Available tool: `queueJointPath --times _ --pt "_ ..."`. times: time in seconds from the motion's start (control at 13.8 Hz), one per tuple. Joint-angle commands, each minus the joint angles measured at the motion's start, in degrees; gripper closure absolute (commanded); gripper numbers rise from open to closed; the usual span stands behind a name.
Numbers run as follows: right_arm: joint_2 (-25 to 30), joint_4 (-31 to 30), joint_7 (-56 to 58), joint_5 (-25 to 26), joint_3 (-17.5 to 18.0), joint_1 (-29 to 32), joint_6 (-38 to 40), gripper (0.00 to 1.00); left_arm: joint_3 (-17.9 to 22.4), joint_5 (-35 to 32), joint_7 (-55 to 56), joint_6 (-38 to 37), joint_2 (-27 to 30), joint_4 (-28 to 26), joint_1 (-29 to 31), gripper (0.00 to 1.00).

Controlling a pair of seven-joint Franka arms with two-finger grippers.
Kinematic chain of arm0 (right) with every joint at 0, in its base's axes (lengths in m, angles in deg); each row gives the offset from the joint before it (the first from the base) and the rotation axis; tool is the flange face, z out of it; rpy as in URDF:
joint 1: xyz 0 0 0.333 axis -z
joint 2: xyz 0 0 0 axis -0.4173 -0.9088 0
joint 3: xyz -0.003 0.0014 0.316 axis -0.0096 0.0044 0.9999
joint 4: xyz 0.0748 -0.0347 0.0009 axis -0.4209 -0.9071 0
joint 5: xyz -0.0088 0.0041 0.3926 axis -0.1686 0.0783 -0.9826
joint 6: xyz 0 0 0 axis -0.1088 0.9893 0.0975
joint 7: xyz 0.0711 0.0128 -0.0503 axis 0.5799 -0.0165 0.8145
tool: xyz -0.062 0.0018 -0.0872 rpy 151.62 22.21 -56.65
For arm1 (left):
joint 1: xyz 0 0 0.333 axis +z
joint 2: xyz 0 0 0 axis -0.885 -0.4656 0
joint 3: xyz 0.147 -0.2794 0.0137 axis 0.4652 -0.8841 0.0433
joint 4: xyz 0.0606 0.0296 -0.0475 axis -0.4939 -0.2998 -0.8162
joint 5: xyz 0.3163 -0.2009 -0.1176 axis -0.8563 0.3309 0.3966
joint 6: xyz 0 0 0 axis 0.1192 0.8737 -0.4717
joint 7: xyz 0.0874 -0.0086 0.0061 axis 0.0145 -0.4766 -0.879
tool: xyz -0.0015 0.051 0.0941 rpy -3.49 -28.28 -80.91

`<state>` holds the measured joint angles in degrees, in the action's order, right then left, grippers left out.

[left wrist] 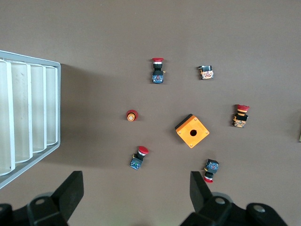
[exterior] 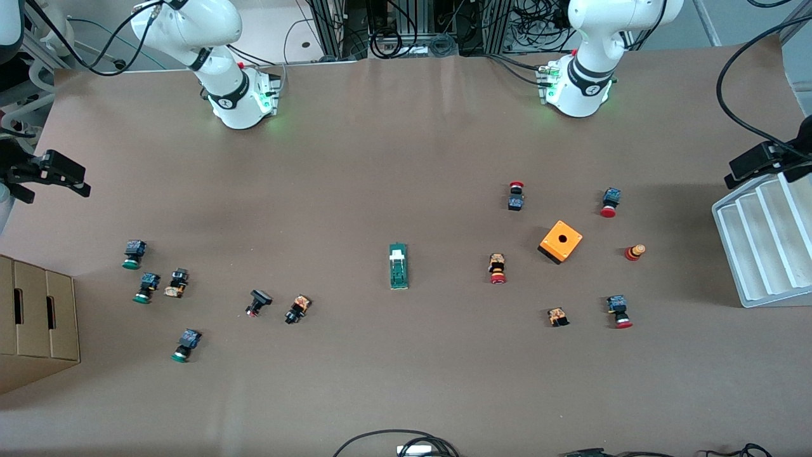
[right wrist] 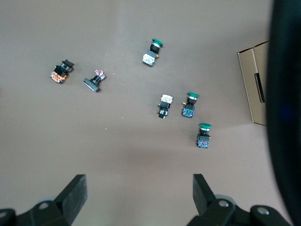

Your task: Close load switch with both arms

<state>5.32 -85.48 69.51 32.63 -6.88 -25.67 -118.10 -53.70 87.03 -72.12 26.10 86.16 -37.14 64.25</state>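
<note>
The load switch (exterior: 398, 266) is a narrow green bar lying flat near the middle of the table, its white block at the end farther from the front camera. Nothing touches it. My left gripper (left wrist: 135, 181) hangs open high over the left arm's end of the table, above bare surface beside red-capped buttons, with nothing between its fingers. My right gripper (right wrist: 138, 181) hangs open high over the right arm's end, above bare table next to green-capped buttons, also holding nothing. Both grippers are far from the switch.
An orange box with a hole (exterior: 561, 241) and several red-capped push buttons (exterior: 497, 268) lie toward the left arm's end, beside a white slotted tray (exterior: 761, 241). Green-capped buttons (exterior: 146, 287) and a cardboard box (exterior: 38, 317) lie toward the right arm's end.
</note>
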Motion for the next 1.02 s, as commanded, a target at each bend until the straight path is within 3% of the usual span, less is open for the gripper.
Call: queueJointPath --times 0.0,0.94 --pt "-0.5 1.2 0.4 1.6 -0.1 -0.5 0.1 0.0 0.2 -0.4 -0.6 -0.5 -1.4 2.4 0.5 0.0" --pt "-0.7 1.2 0.3 1.6 -0.2 -0.7 0.0 0.0 -1.0 -0.2 0.1 0.0 -3.5 3.0 -1.0 0.0"
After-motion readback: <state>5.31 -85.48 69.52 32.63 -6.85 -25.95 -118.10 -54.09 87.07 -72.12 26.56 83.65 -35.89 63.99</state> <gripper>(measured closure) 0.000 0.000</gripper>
